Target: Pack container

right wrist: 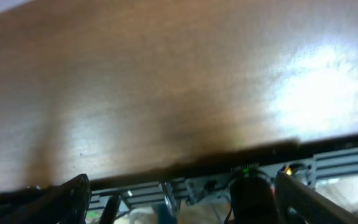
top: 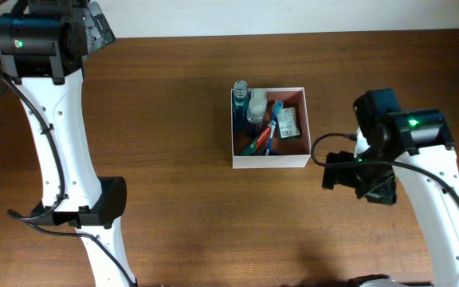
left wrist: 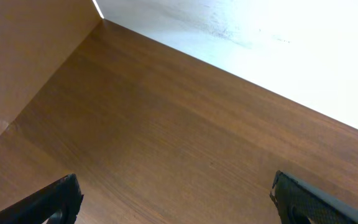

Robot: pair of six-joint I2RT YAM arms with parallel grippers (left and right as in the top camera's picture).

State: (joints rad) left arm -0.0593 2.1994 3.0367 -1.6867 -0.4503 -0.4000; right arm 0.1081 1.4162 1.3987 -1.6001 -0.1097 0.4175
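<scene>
container: mid-counter, toiletries inside. lies left of right end effector, the nearer; open, empty. left end effector: open, empty, far corner, well apart.

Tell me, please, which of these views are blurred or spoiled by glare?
Overhead: sharp and evenly lit, and the items in the container are readable. Left wrist: the table grain is crisp, but the upper right is blown out white. Right wrist: soft and blurred throughout, with a bright glare patch on the table at right.
</scene>
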